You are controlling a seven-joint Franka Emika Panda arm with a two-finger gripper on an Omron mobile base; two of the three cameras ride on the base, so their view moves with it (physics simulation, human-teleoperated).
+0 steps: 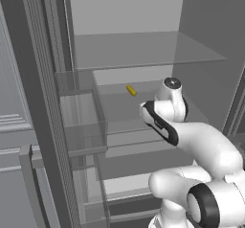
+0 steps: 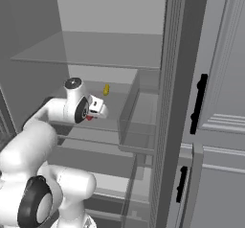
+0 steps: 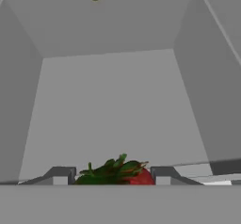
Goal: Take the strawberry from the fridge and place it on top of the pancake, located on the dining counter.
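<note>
**Pincer closed on the strawberry inside the fridge**

Pincer (image 3: pixel 112 175) sits low over a fridge shelf, and from the hand view I see its two dark finger tips (image 3: pixel 61 175) pressed in on either side of the strawberry (image 3: pixel 123 173), so I read it as clamped on the berry. What I can see of the strawberry is a bright red, rounded body topped by a ragged crown of dark green leaves; it lies right between the tips, at the near edge of the shelf. In the right base view I catch a small patch of red just beneath the white hand (image 2: pixel 89 118).

I am looking into the fridge (image 1: pixel 143 54), whose interior is smooth, matte and pale grey, with flat walls and thin, glass-like translucent shelves. Its open door stands at the left of the left base view, ribbed along its edge and carrying clear, box-shaped door bins (image 1: pixel 81 121).

Further back on the shelf lies a small yellow item (image 1: pixel 131 90), short and roughly cylindrical with a glossy skin, well apart from the berry. At the right of the right base view a light grey panelled cabinet (image 2: pixel 225 78) shows a dark bar handle (image 2: pixel 198 102).

I can read no label or writing anywhere.
</note>
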